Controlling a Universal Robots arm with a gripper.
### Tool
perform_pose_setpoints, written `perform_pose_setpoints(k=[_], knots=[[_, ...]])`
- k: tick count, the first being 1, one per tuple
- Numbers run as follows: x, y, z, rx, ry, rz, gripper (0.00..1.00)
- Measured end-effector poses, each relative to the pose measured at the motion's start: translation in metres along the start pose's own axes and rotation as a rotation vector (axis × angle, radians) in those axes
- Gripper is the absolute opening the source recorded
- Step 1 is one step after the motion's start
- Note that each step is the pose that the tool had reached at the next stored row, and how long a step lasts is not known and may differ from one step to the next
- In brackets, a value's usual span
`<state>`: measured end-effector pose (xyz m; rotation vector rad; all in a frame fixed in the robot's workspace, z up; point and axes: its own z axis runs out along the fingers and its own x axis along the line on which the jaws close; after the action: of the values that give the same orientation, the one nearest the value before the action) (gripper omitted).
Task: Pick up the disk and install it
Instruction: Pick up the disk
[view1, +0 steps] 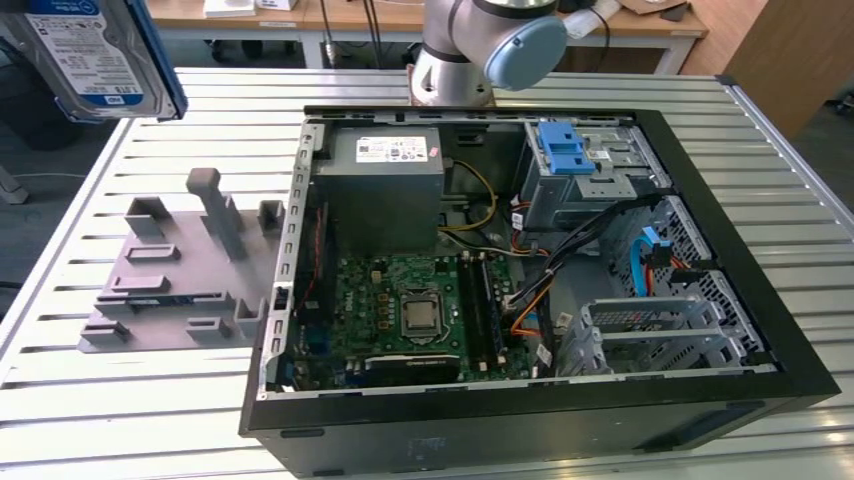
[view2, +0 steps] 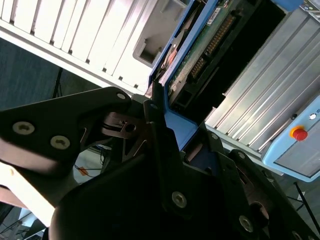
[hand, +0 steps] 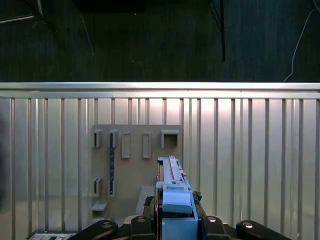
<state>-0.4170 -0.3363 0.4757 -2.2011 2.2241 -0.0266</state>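
Note:
The disk (view1: 91, 52), silver with a white-and-blue label and a blue bracket, hangs high above the table at the exterior view's far left, over the grey holder block (view1: 180, 270). In the first wrist view I see the disk (hand: 174, 192) edge-on, its blue bracket toward the camera, with the gripper (hand: 176, 222) shut on its sides. Below it lies the holder block (hand: 135, 170). The second wrist view shows the disk's green circuit-board side (view2: 202, 52) and the black fingers (view2: 157, 125) clamped on the blue bracket.
An open black computer case (view1: 747, 300) lies on the slatted metal table (view1: 120, 410), to the exterior view's right of the holder block. Its grey drive cage with a blue latch (view1: 581, 160) sits at the far corner. The arm's base (view1: 461, 55) stands behind the case.

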Motion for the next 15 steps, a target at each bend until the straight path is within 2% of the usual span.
perform_pose_setpoints(k=[15], knots=[[0.0065, -0.0173, 0.0004, -0.0027, 0.0001, 0.000, 0.36]])
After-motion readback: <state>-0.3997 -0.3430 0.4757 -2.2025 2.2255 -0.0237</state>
